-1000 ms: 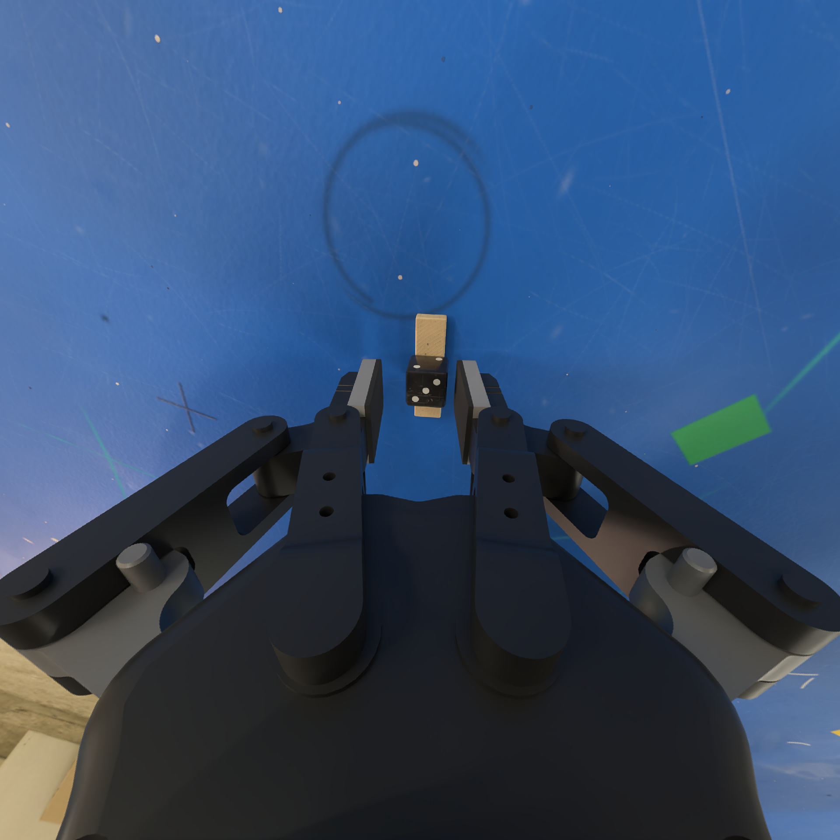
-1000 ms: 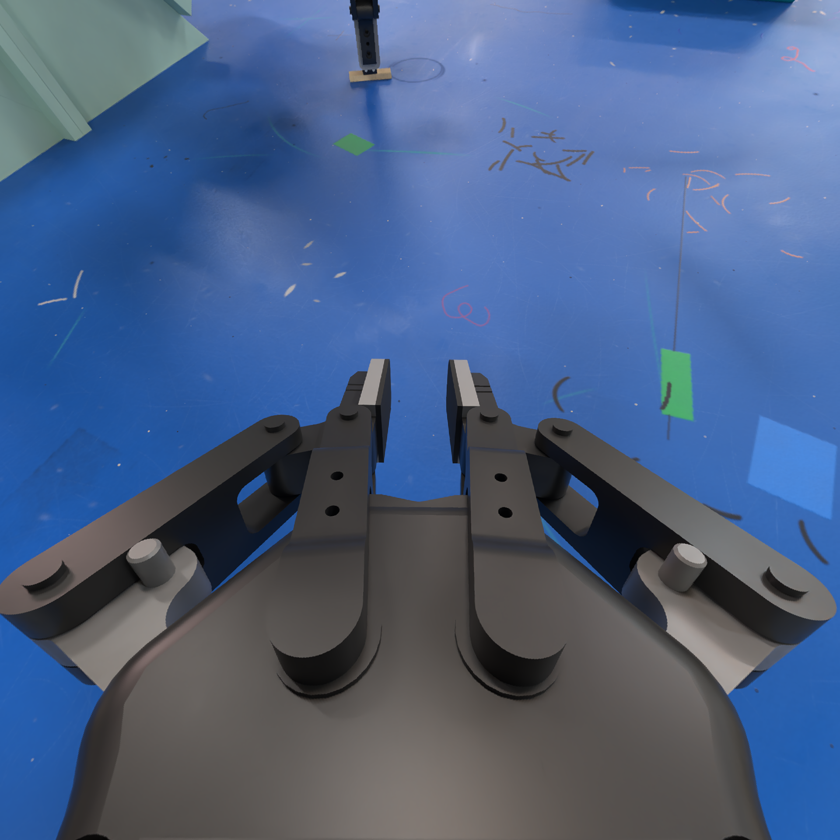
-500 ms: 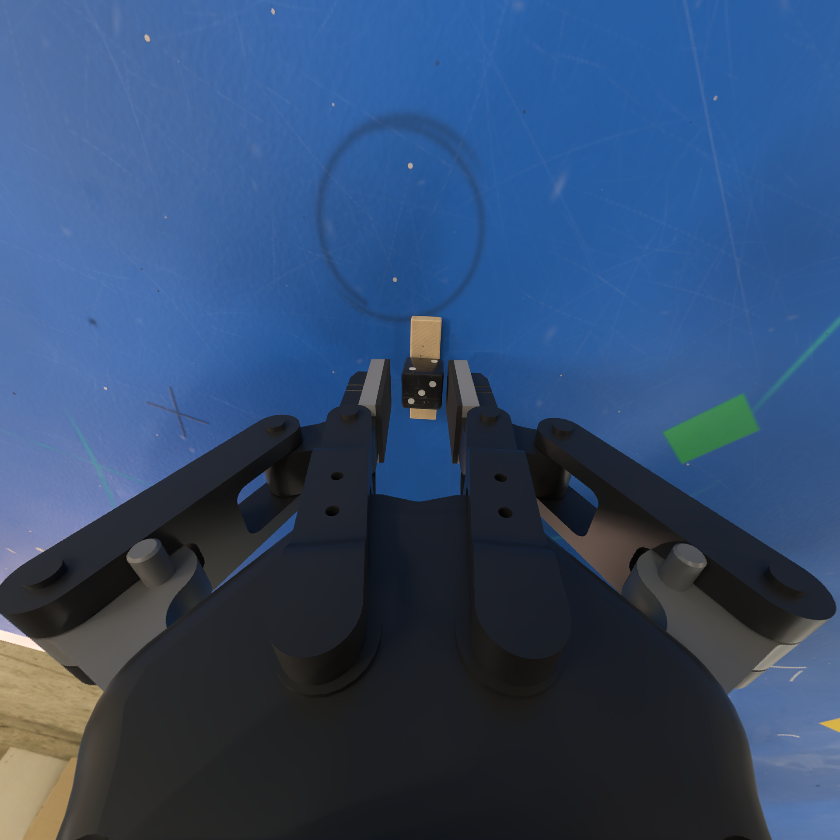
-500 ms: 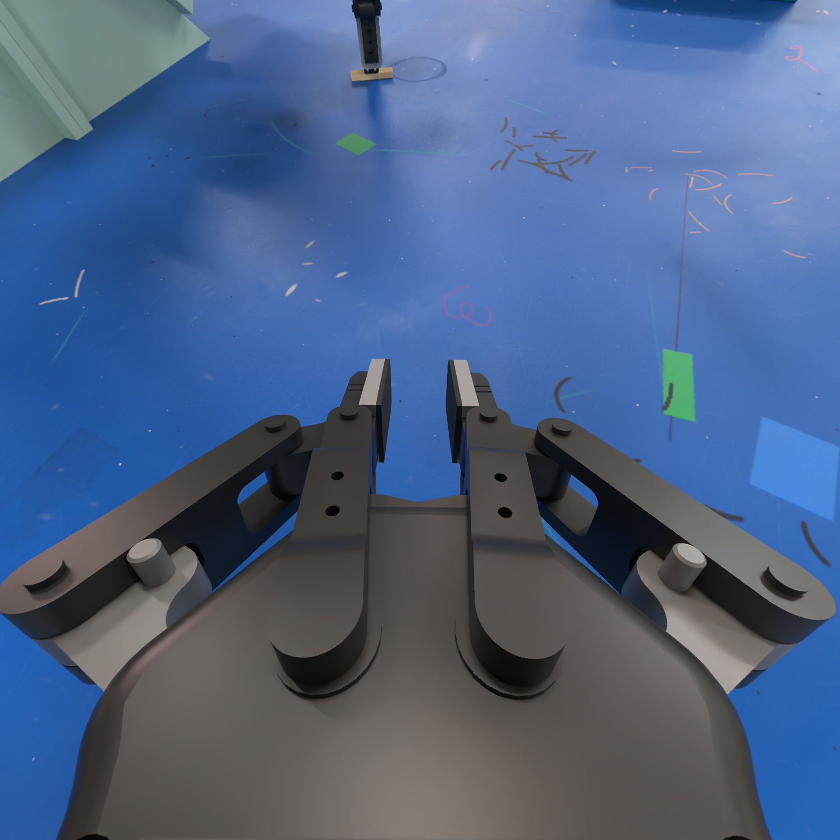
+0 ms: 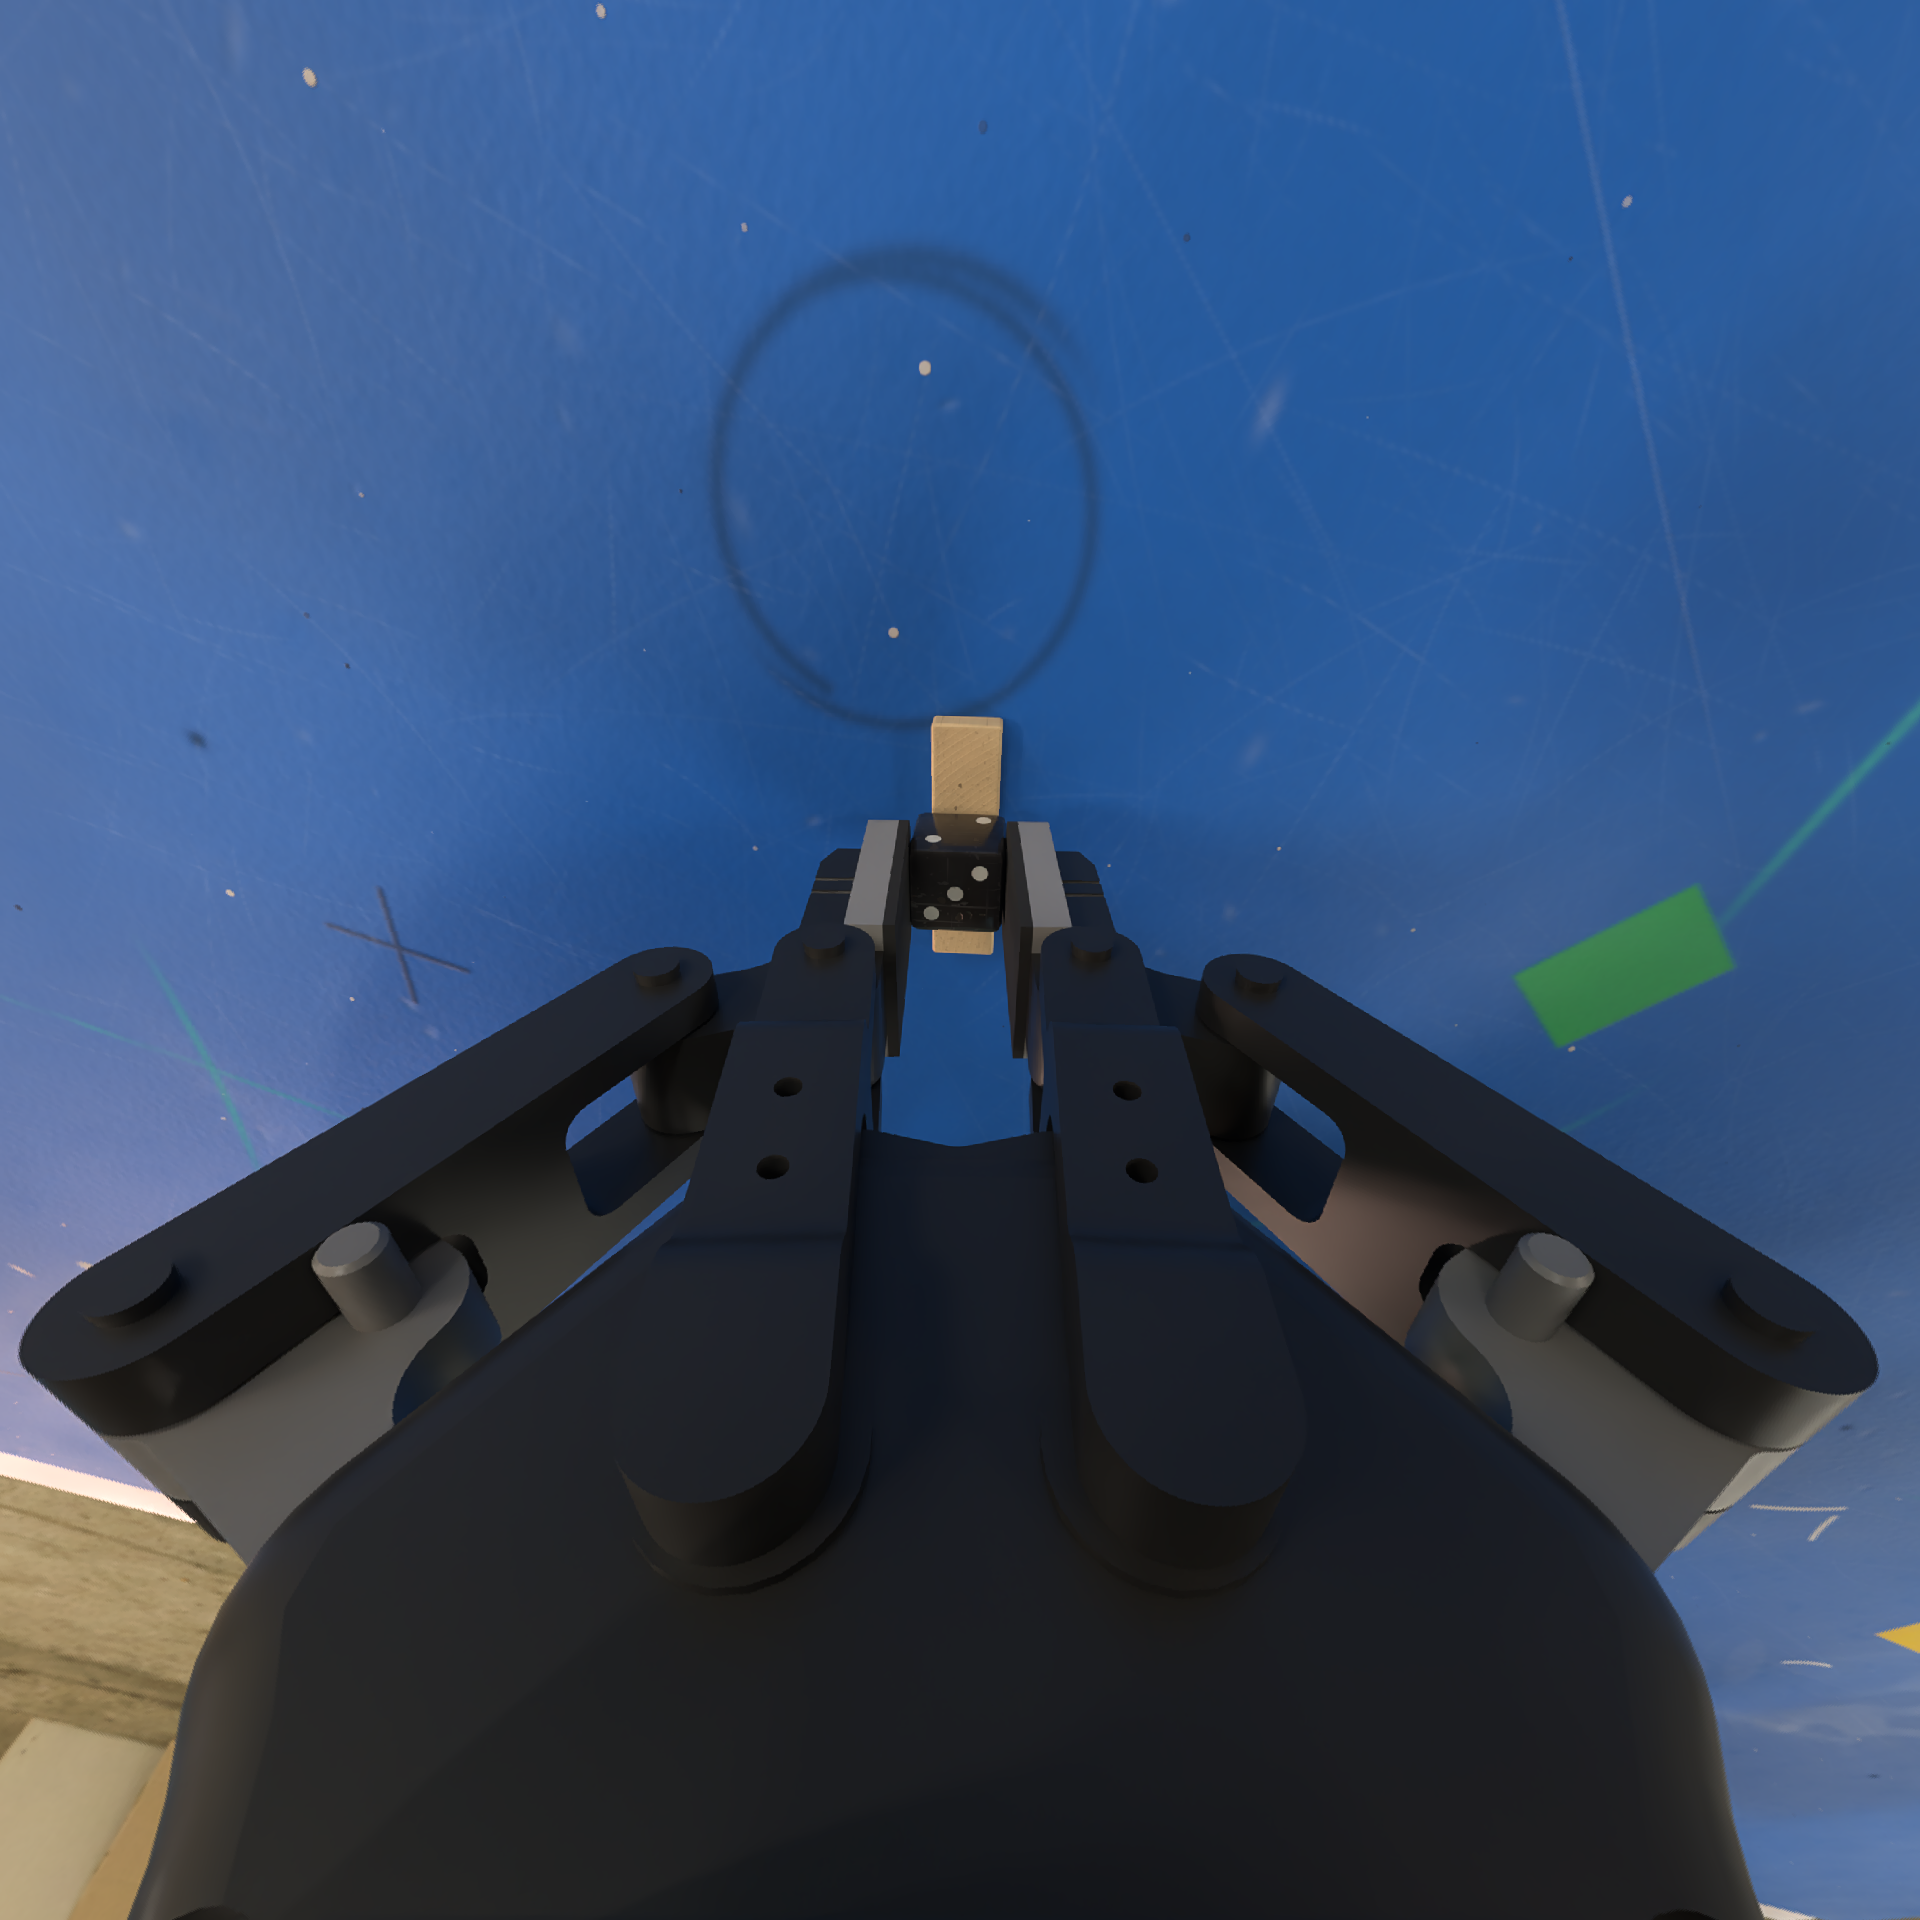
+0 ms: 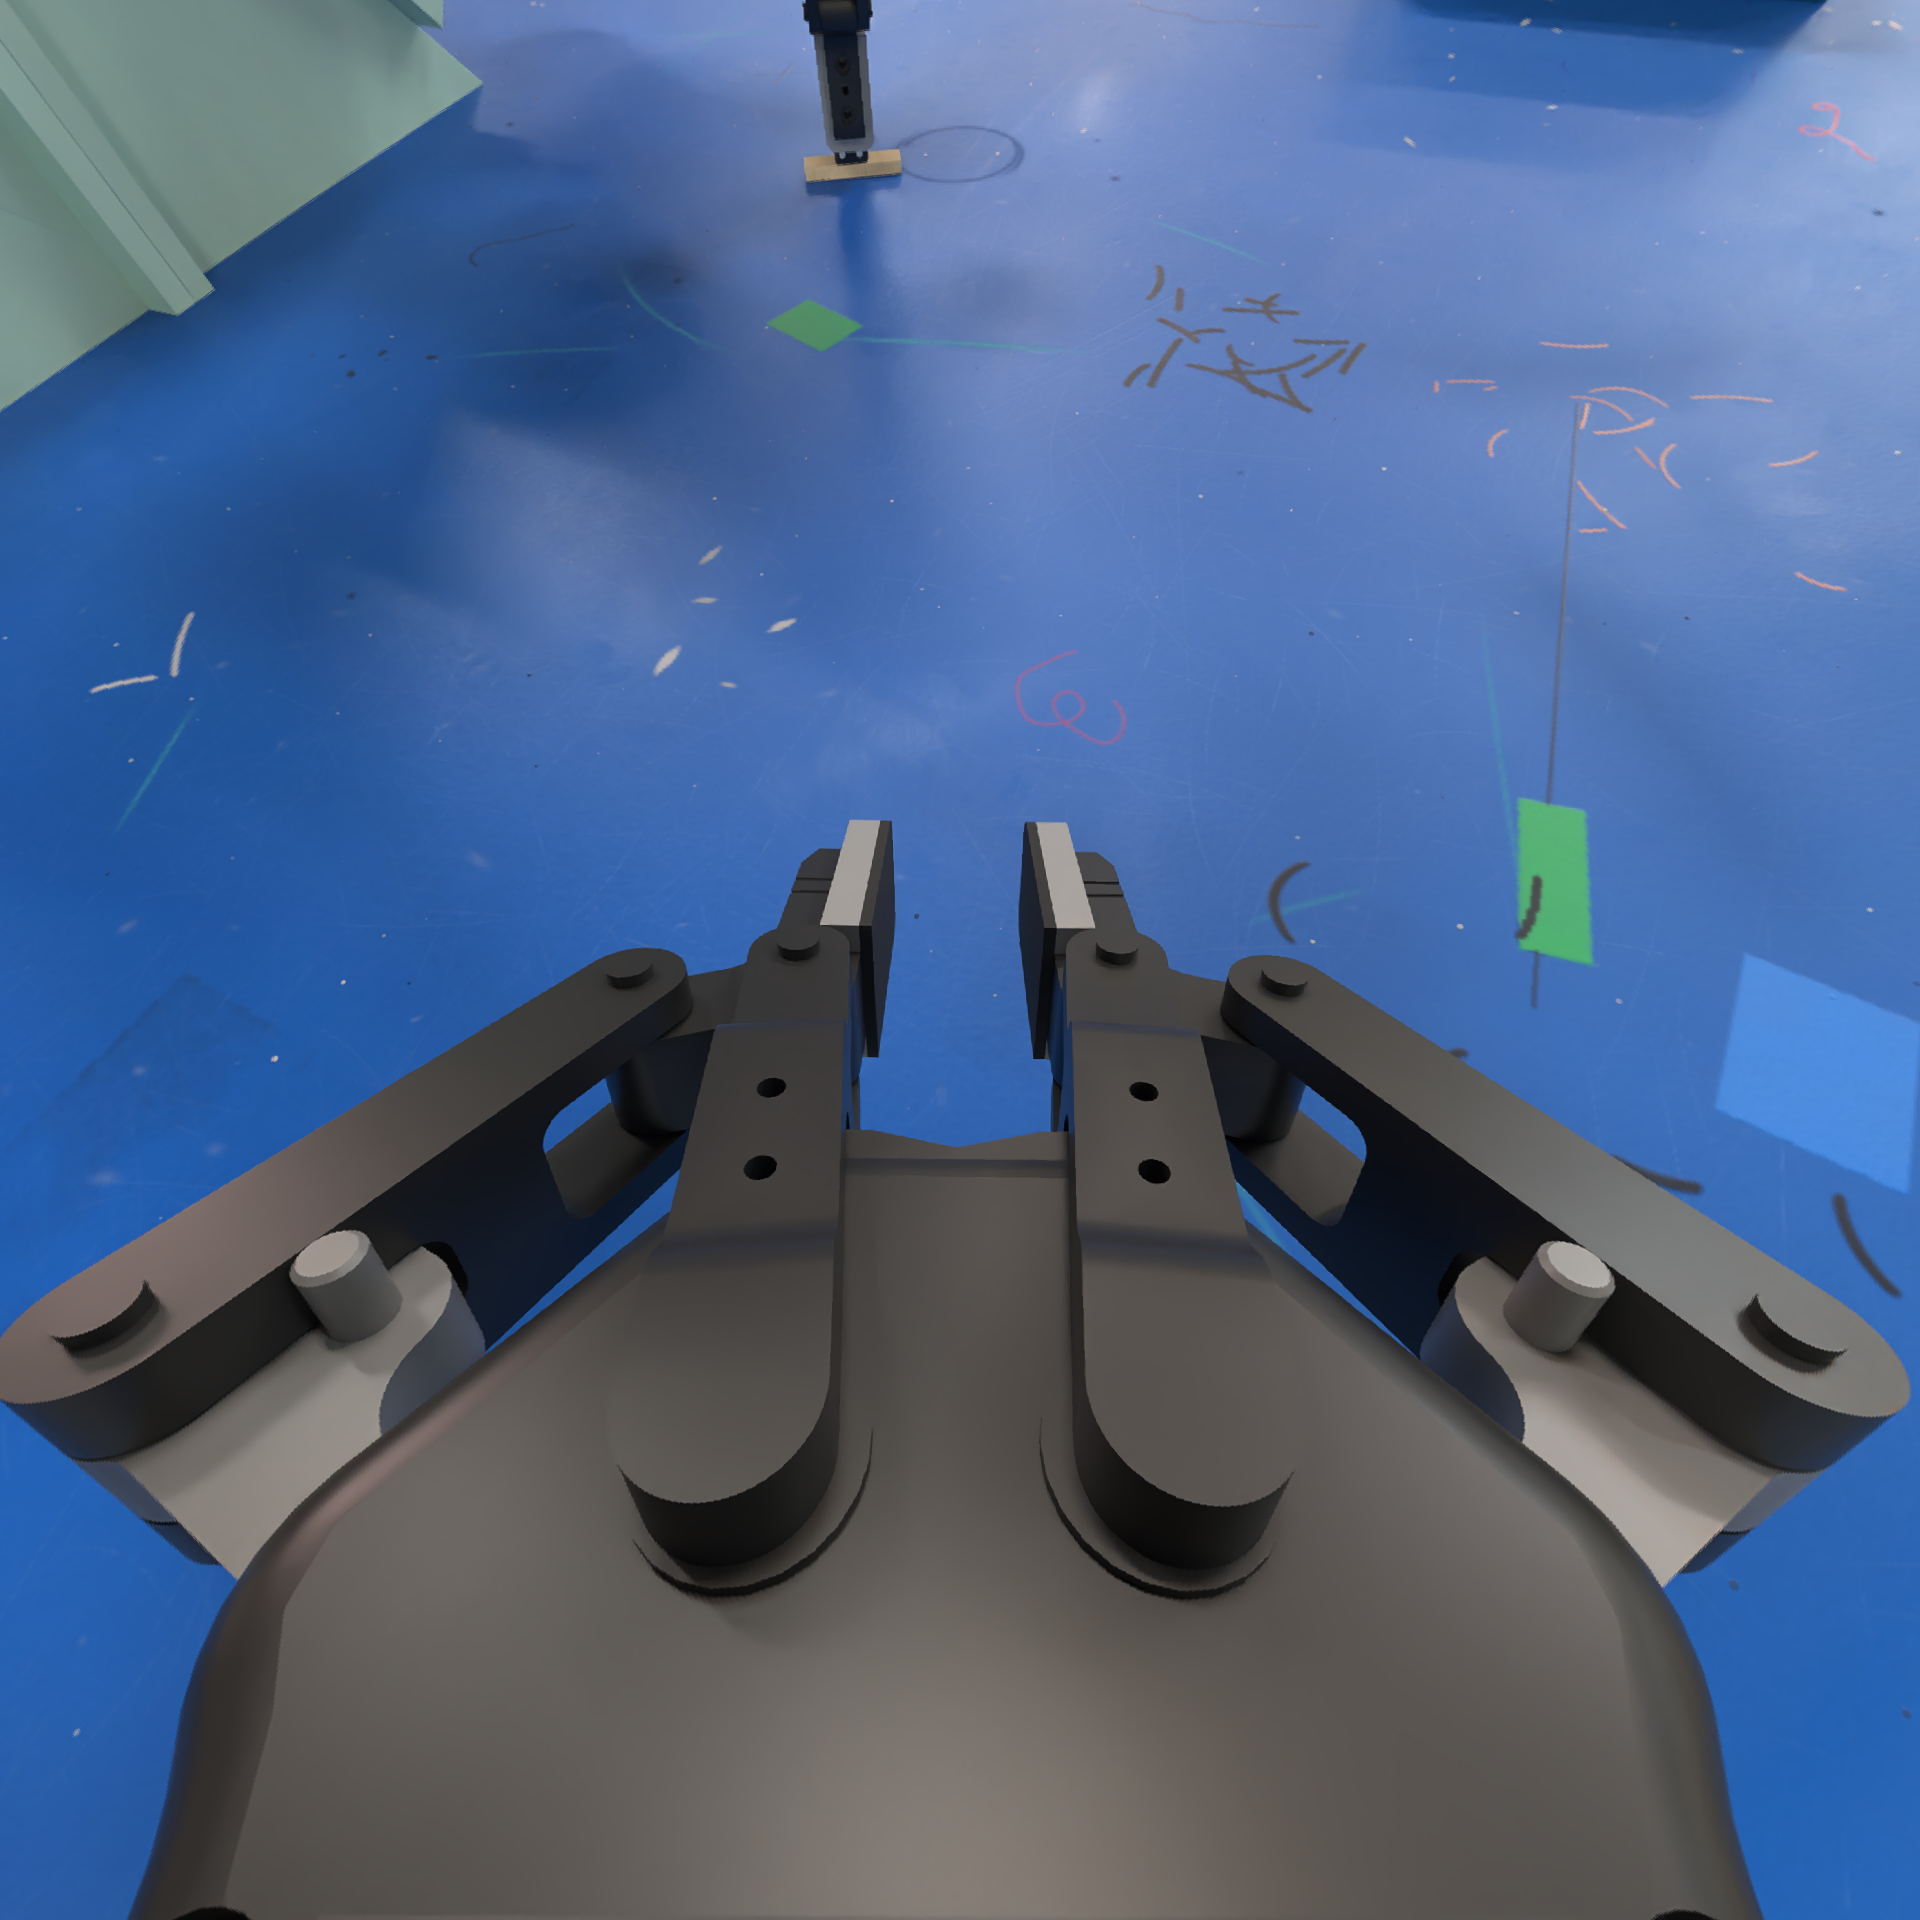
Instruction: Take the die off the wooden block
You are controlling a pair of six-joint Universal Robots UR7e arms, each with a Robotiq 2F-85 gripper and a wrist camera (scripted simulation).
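The left two-finger gripper [image 5: 957, 873] has its dark fingers closed in on the small black cube-shaped die with white pips [image 5: 957, 871]. Each grey pad [image 5: 878, 873] lies flush against one side of the die, so the die sits pinched squarely between the fingertips, near their far ends, with no gap showing on either side. The face turned toward the camera shows three pips on a diagonal.

The die rests over the pale, flat rectangular wooden block [image 5: 966, 764], which lies on the scuffed blue table surface [image 5: 416, 520]. Most of the block reaches out beyond the fingertips, and a short stub of it shows on the near side, below the die and between the two fingers. Whether the die touches the block or stands just clear of it cannot be told from this angle. Just past the far end of the block a dark ring drawn on the table [image 5: 902, 488] touches the block's edge. A green rectangular patch [image 5: 1623, 964] lies well off to the right of the fingers, and a faint cross mark [image 5: 397, 943] to their left.

The right two-finger gripper [image 6: 957, 873] hangs over bare blue table with its fingers spread, nothing between the pads. Far ahead of its fingertips the left gripper [image 6: 847, 104] shows small, standing upright on the wooden block [image 6: 852, 166], beside the drawn ring [image 6: 961, 154]. A pale green structure [image 6: 156, 156] lies far off to the left.
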